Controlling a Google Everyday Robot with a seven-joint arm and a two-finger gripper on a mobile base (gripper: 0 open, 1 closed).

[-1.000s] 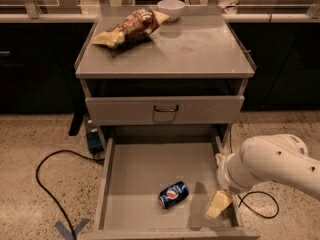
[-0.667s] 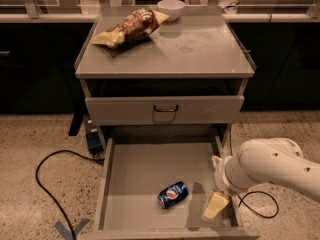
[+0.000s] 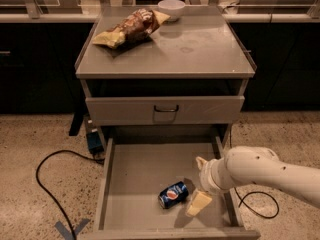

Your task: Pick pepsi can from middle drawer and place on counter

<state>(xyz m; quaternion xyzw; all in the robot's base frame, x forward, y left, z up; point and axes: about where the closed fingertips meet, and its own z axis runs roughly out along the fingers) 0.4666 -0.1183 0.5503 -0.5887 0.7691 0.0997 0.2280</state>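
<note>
Camera view looks down on one pincer low inside the open drawer, near that drawer's right wall. Its two pale fingers stand apart and hold nothing: one finger reaches down toward the drawer's front, the other points toward its back. The white arm comes in from the right, over the drawer's right wall.

One can, blue with a round logo, lies on its side on the drawer floor just left of the pincer's lower finger. I cannot tell whether the two touch. The can is the only thing in this drawer.

Above the pincer is a second drawer, shut, its grey front carrying one small dark handle. This front sits between the pincer and the worktop higher up.

The worktop carries two things, both well away from the pincer and toward the far side. One is a yellow-brown bag lying up and to the left. The other is a white bowl at the back edge, just beyond the bag; I cannot see into it.

On the speckled floor, one black cable loops far left of the pincer. A second cable curls below the arm, to the right. A blue tape mark lies at the lower left, outside the drawer.
</note>
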